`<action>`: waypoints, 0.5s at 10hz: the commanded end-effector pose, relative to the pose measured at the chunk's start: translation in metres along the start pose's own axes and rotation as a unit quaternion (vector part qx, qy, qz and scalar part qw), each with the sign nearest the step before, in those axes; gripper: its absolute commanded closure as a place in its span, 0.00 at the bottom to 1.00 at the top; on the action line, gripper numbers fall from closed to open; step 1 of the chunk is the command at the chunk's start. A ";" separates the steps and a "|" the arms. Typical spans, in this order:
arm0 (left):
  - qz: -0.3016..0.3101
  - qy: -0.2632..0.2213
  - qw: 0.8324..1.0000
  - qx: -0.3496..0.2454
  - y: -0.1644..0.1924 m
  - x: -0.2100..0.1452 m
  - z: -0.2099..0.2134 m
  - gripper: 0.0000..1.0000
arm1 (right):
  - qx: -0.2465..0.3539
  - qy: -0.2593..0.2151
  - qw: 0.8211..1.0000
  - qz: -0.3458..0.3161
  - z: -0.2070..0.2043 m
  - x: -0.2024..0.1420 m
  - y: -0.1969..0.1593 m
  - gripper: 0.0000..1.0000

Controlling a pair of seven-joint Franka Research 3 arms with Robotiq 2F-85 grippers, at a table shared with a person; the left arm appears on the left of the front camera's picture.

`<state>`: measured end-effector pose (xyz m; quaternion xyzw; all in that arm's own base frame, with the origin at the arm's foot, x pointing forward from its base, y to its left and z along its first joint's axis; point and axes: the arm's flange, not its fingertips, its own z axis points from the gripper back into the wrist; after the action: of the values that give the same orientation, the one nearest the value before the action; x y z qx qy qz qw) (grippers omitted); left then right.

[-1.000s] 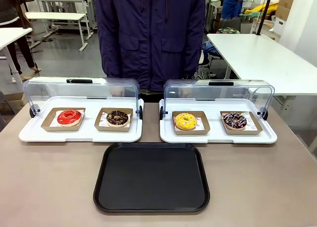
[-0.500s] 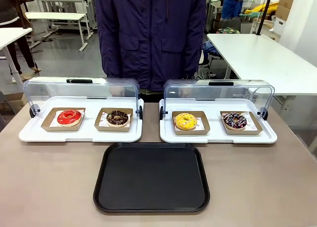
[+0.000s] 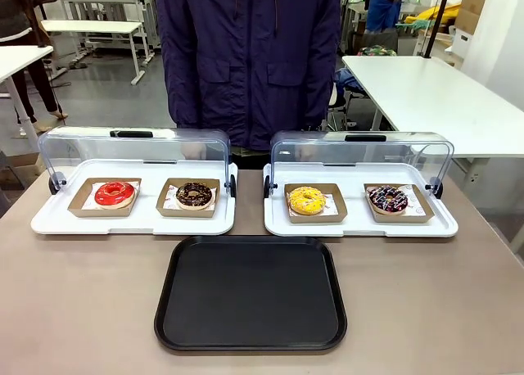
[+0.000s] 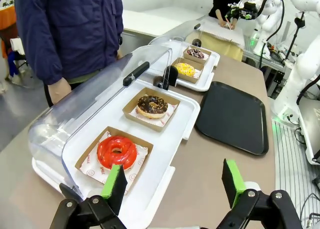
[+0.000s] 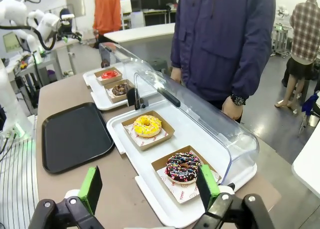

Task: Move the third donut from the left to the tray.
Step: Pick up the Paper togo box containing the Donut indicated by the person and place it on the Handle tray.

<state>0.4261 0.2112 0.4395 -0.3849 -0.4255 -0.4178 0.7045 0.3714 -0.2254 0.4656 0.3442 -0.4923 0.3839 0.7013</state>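
Right gripper is spread wide with nothing between its green pads, hanging above the near edge of the table. Left gripper is likewise spread wide and bare.

Straight ahead of the right gripper lies a white display tray with its clear lid tipped back toward the person. Ahead and off to that gripper's left in its wrist view, the black tray lies flat on the table, just beside the display tray.

The third donut from the left, yellow-iced on its brown cardboard holder, sits in that display tray, ahead of the right gripper and roughly in line with the gap between its fingers. A sprinkled chocolate donut lies nearer, between the gripper and the yellow one.

From the left gripper the yellow donut is far ahead, in the farther display tray, beyond a red donut and a chocolate donut.
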 end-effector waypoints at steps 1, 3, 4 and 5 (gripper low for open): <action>0.004 0.004 1.000 -0.001 -0.001 0.003 0.001 0.00 | 0.002 -0.010 1.000 0.004 -0.001 0.001 -0.001 0.00; 0.004 0.004 1.000 -0.001 -0.001 0.003 0.001 0.00 | 0.002 -0.010 1.000 0.004 -0.001 0.001 -0.001 0.00; 0.004 0.004 1.000 -0.001 -0.001 0.003 0.001 0.00 | 0.002 -0.010 1.000 0.004 -0.001 0.001 -0.001 0.00; 0.004 0.004 1.000 -0.001 -0.001 0.003 0.001 0.00 | 0.002 -0.010 1.000 0.004 -0.001 0.001 -0.001 0.00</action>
<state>0.4261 0.2112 0.4395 -0.3849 -0.4255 -0.4178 0.7045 0.3714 -0.2254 0.4656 0.3445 -0.4923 0.3839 0.7011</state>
